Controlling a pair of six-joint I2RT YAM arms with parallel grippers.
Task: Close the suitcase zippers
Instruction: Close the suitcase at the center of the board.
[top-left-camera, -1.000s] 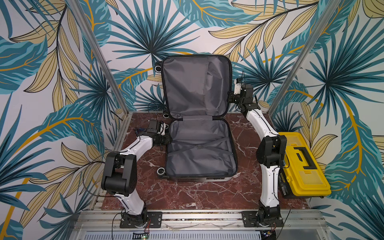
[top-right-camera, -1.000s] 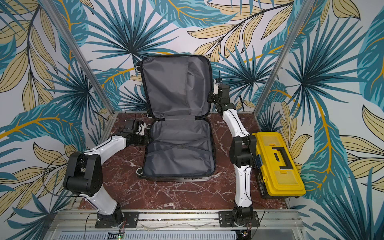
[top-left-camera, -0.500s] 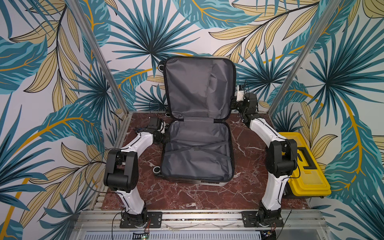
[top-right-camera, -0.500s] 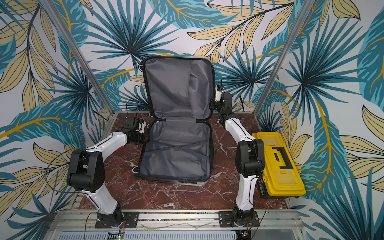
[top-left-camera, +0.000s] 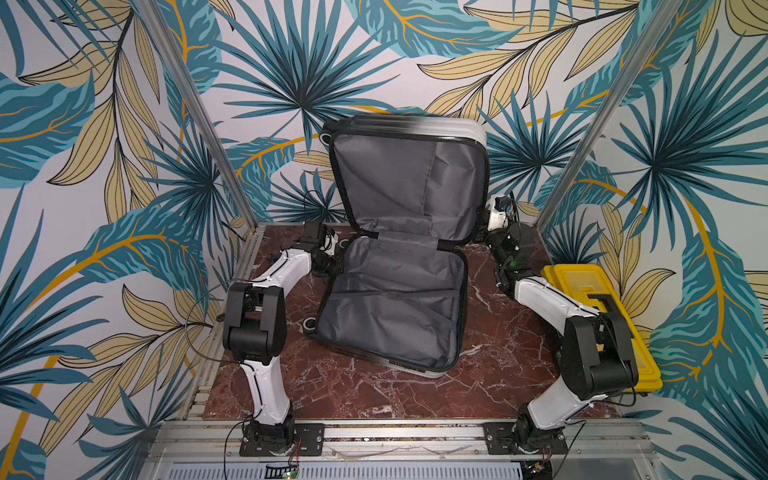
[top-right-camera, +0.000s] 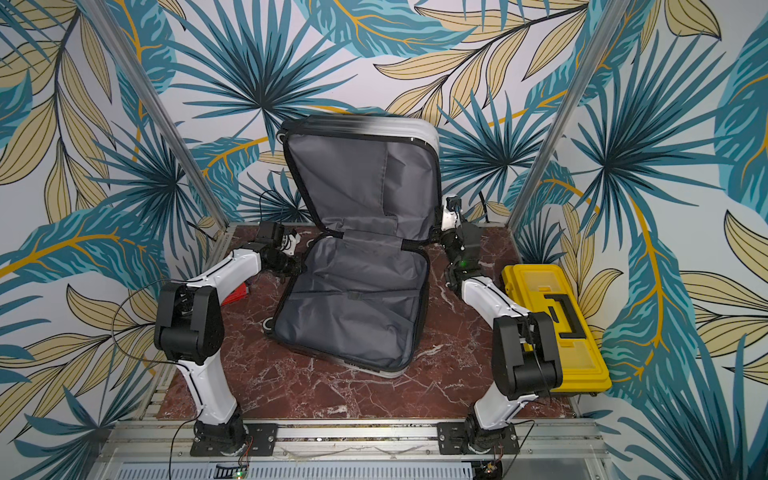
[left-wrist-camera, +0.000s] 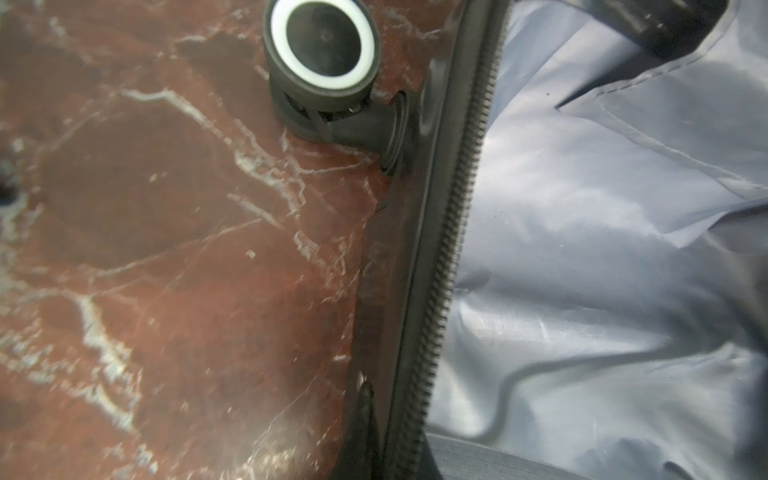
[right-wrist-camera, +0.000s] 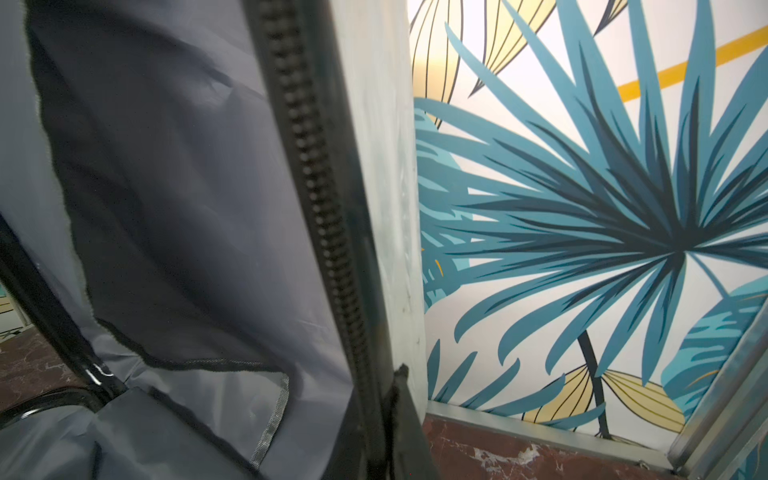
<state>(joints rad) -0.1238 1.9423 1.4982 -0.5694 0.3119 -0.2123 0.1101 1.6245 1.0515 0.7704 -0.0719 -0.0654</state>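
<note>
Top views both show the suitcase (top-left-camera: 395, 311) (top-right-camera: 353, 316) lying open in the middle of a red-brown marble tabletop (top-left-camera: 374, 395). Its base half lies flat with the grey lining up. The lid stands nearly upright at the far end, and the lid's white-to-black upper rim is blurred. The zippers (left-wrist-camera: 453, 232) (right-wrist-camera: 320, 199) run as a black toothed band around both rims, unjoined.

The left gripper (top-left-camera: 328, 266) (top-right-camera: 291, 266) sits at the base's left rim, near the hinge. In the left wrist view a dark fingertip (left-wrist-camera: 365, 407) presses against the band, and the jaws are clenched on that rim. Whether a pull tab lies between them cannot be told. A black wheel with a white ring (left-wrist-camera: 324, 41) juts from the shell beside the band.

The right gripper (top-left-camera: 484, 226) (top-right-camera: 438, 232) is at the lid's right edge, low down. Its fingertip (right-wrist-camera: 401, 390) bears on the band there, and it too is pinched tight on the rim.

A yellow toolbox (top-left-camera: 582, 286) (top-right-camera: 540, 282) lies well apart from the suitcase on its right, at the table's edge behind the right arm (top-left-camera: 548, 303). On the suitcase's left, under the left arm (top-right-camera: 224, 270), a small red item (top-right-camera: 237, 295) shows in a top view.

Behind and to both sides of the suitcase stand walls printed with teal and yellow palm leaves (top-left-camera: 291, 62), framed by slanting aluminium posts (top-left-camera: 199, 112). Nearer than the suitcase, a metal rail (top-left-camera: 395, 432) carries both arm bases.
</note>
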